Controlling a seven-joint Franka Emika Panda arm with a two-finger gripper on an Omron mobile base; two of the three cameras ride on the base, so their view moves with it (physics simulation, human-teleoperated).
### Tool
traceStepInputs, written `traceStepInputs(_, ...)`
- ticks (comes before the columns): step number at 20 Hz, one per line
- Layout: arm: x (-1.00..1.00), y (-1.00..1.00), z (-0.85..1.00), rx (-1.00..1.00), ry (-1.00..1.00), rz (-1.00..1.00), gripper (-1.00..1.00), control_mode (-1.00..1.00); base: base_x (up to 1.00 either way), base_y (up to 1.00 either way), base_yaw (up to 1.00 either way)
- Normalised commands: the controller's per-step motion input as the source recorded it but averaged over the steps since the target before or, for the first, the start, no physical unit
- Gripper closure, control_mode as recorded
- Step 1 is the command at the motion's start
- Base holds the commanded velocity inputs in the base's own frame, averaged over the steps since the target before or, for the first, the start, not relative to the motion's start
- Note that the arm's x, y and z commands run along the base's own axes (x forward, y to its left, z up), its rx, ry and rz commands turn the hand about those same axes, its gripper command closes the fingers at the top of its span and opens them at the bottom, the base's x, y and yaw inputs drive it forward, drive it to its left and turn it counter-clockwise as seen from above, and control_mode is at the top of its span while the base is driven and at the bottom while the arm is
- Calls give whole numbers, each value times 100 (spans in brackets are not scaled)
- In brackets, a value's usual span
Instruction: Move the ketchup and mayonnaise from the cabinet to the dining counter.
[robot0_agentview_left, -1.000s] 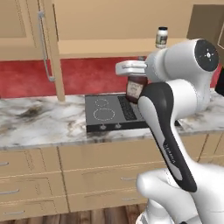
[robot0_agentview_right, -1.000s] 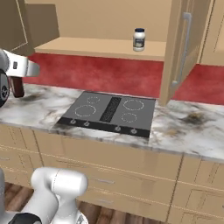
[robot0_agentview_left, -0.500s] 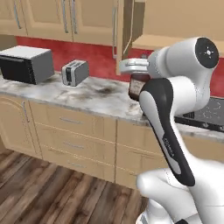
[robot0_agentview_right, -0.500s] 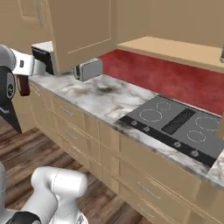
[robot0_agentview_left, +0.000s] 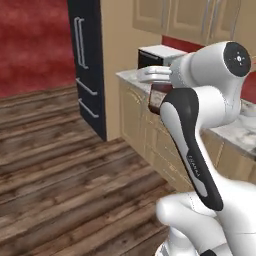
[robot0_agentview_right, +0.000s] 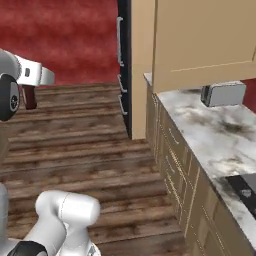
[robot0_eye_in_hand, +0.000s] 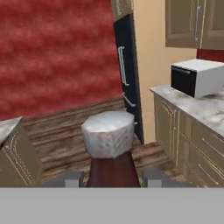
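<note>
The ketchup, a dark red-brown bottle with a pale grey cap, stands upright between my two fingertips in the hand view. My gripper is shut on its body. From the left base view the ketchup hangs under the white hand of the gripper, out in front of the worktop. In the right base view the gripper holds the ketchup at the far left, over the wooden floor. The mayonnaise is out of view. Light tan wall cabinets with silver handles hang at the upper right.
A tall black fridge stands at the end of the marble worktop, which carries a microwave, a toaster and a cooktop corner. Wooden floor spreads left. I cannot tell whether a pale-topped tan corner is the dining counter.
The whole picture has swung left as the base turns: the cooktop and open cabinet gave way to toaster, microwave, then fridge and floor. The ketchup stays in the gripper.
</note>
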Motion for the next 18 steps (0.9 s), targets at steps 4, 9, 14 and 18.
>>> traceStepInputs(4,0,0,0,0,0,0,100,100,-7,0,100)
traceStepInputs(9,0,0,0,0,0,0,100,100,-6,0,100)
traceStepInputs(14,0,0,0,0,0,0,100,100,12,-3,74)
traceStepInputs(18,0,0,0,0,0,0,100,100,51,-12,10)
